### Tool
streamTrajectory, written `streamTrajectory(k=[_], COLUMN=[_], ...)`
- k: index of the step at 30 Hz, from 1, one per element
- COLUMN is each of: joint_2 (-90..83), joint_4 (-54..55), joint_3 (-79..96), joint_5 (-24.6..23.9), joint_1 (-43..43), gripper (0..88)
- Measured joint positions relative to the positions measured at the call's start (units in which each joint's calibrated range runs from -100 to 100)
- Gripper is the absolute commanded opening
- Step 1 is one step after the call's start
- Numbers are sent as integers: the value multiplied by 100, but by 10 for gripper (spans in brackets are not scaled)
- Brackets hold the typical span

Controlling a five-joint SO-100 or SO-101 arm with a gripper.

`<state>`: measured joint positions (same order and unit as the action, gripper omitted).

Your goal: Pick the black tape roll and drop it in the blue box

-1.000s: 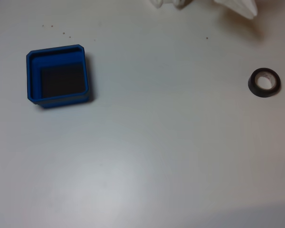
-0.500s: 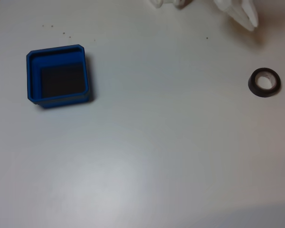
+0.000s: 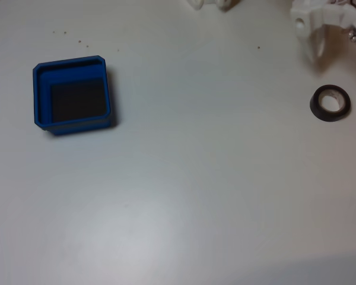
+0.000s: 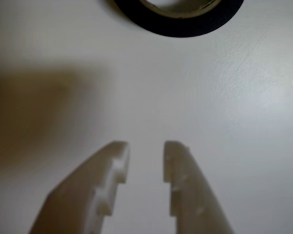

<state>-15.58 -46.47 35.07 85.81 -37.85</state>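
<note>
In the wrist view, the white gripper (image 4: 145,148) enters from six o'clock, its two fingers slightly parted over bare white table (image 4: 244,112), holding nothing. Beyond it, at twelve o'clock, lies the black tape roll (image 4: 178,27), flat and untouched. In the fixed view, the blue box (image 3: 73,95) sits well apart at nine o'clock, the roll at three o'clock.

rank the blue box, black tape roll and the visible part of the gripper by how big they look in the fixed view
1. blue box, clearly the largest.
2. Visible part of the gripper.
3. Black tape roll, clearly smaller; the gripper is cut off by the frame edge and sits nearer the camera.
</note>
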Motion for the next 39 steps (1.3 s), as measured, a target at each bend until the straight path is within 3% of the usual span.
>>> streamTrajectory(k=[9, 19, 30, 35, 39], joint_2=[398, 1101, 1312, 1795, 1973], joint_4=[-140, -148, -148, -148, -148], joint_3=[-1094, -1453, -1480, -1507, -1740], joint_5=[-209, -1411, -2312, -2446, -2429], joint_1=[317, 841, 861, 861, 871], gripper=[7, 7, 12, 27, 103])
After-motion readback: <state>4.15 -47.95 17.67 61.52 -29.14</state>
